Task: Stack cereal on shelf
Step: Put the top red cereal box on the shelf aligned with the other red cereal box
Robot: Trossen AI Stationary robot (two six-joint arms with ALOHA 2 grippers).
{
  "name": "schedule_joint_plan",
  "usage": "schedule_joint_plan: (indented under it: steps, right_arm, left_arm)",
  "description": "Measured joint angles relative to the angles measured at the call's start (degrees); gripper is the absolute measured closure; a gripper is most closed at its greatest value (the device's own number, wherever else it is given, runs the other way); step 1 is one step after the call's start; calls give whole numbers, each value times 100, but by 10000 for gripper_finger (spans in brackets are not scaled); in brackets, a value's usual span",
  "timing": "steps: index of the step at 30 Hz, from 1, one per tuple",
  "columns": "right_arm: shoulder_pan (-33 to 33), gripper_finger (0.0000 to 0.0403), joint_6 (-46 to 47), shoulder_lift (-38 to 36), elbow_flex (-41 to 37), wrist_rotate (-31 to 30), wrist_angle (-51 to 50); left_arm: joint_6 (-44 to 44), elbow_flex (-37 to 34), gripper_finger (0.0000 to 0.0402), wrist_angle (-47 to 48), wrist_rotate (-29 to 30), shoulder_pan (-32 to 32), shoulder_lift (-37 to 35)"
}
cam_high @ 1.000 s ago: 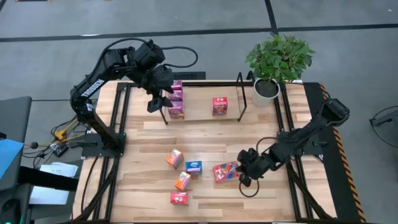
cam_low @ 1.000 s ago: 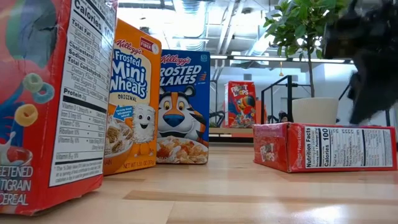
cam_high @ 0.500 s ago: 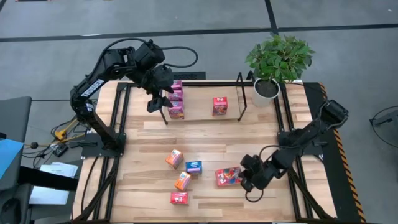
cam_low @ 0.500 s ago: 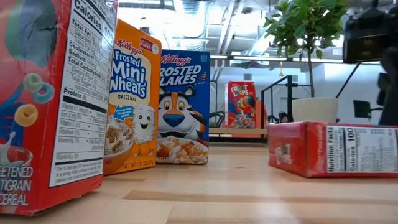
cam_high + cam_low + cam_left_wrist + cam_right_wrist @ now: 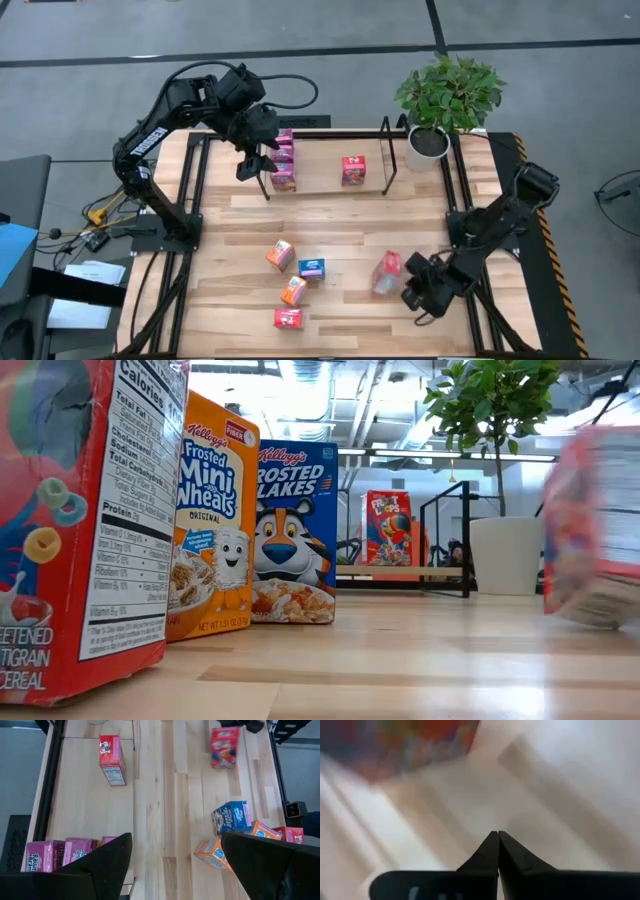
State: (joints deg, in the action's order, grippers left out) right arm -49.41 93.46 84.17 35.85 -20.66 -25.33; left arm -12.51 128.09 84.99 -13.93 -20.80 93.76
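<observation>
The shelf [image 5: 388, 158] is a thin black rod frame at the table's far side. Pink cereal boxes [image 5: 283, 160] and one red box [image 5: 353, 170] stand on the boards inside it. My left gripper [image 5: 255, 162] hovers open beside the pink boxes [image 5: 65, 855]. A red cereal box [image 5: 387, 272] is blurred and tilted up near the table's near right. My right gripper [image 5: 410, 288] is shut just right of it. In the right wrist view bare wood lies between the fingertips [image 5: 496, 836] and the box [image 5: 395, 745].
Several loose boxes stand near the table's near middle: orange [image 5: 280, 255], blue [image 5: 312, 268], orange [image 5: 293, 291], red [image 5: 288, 318]. A potted plant [image 5: 445, 100] sits at the far right corner. Bare wood lies between the shelf and the loose boxes.
My right gripper has moved toward the table's near edge and right. The red box that lay flat beside it slid a little to the right, then tipped up off its broad face, and it is blurred now.
</observation>
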Motion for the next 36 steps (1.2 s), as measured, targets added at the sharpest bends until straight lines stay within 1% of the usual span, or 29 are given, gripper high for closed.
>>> schedule_joint_plan:
  steps: [5, 11, 14, 17, 19, 20, 23, 26, 27, 29, 30, 32, 33, 35, 36]
  right_arm:
    - [-21, 386, 128, 15, -23, -125, 17]
    - [-26, 365, 244, -136, -8, -115, 47]
    - [47, 360, 8, -383, 56, -211, 74]
    - [260, 359, -791, -783, 232, -312, 66]
    - [494, 359, -1555, -1083, 387, -243, -99]
    - [636, 358, -1984, -1258, 495, -177, -248]
    - [1193, 345, -3629, -1757, 951, 371, -540]
    - [1852, 317, -4908, -2060, 1499, 835, -1166]
    - [2073, 304, -5173, -2096, 1687, 966, -1463]
    - [2563, 274, -5414, -2114, 2042, 1225, -2314]
    - [2797, 258, -5358, -2085, 2215, 1320, -2800]
    - [3162, 224, -4847, -2005, 2405, 1513, -3701]
    - [3315, 207, -4578, -1977, 2423, 1729, -4002]
    - [3559, 177, -4131, -1905, 2442, 2133, -4109]
    - [3621, 165, -3896, -1873, 2442, 2232, -4098]
  left_arm:
    - [-37, 0, 105, -4, -1, 0, 0]
    - [-74, 0, 105, -20, 8, 0, 2]
    - [-73, 0, 105, -20, 6, 0, 2]
    - [-77, 0, 105, -23, 8, 0, 2]
    - [-102, 0, 105, -34, 8, 0, 2]
    - [-127, 0, 105, -40, 8, 0, 2]
    - [-131, 0, 105, -48, 8, 0, 2]
    - [-117, 0, 105, -54, 9, 0, 2]
    - [-59, 0, 105, -71, 12, 0, 2]
    - [65, 0, 105, -113, 11, -2, 2]
    - [111, 0, 105, -106, 13, -1, 2]
    - [154, 0, 105, -100, 14, 0, 2]
    - [170, 0, 105, -87, 14, 0, 2]
    - [168, 0, 105, -74, 16, -2, 2]
    - [159, 0, 105, -58, 17, -1, 2]
